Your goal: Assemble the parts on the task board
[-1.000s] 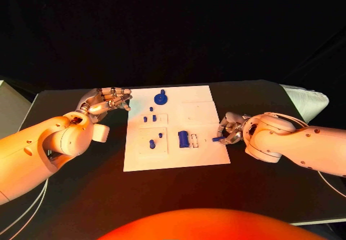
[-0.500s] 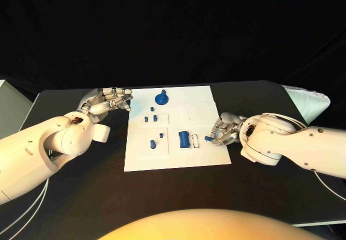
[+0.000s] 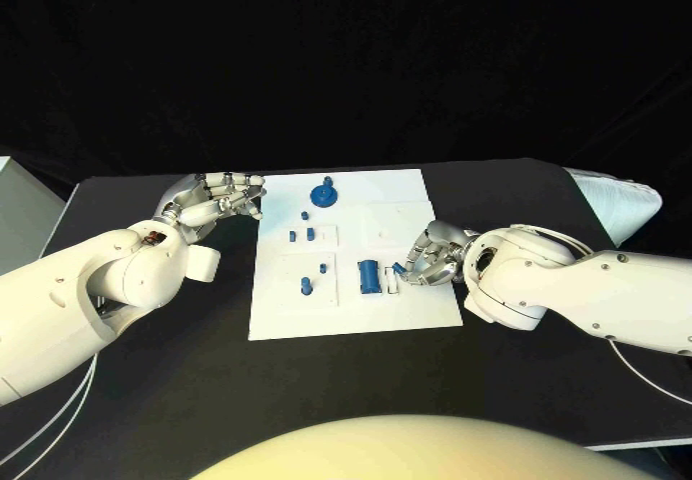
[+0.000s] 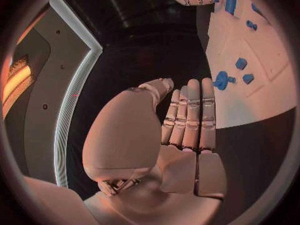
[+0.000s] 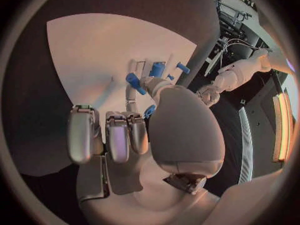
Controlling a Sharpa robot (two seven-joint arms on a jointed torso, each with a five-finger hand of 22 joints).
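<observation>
Fingers (image 3: 420, 262) of right hand (image 3: 433, 255) have carried a blue part (image 3: 398, 269) further over the task board (image 3: 408, 310).

The light is warm and falls from above onto the middle of the table (image 3: 173, 400), while the background behind it stays fully black. The task board (image 3: 353, 315) is the brightest surface — almost washed out, with soft shadows beside the parts. The white arms catch a mild shine. Both wrist views are strongly bent at the rim, dark-framed, and the near left hand (image 4: 187, 120) and right hand (image 5: 119, 135) look slightly soft.
</observation>
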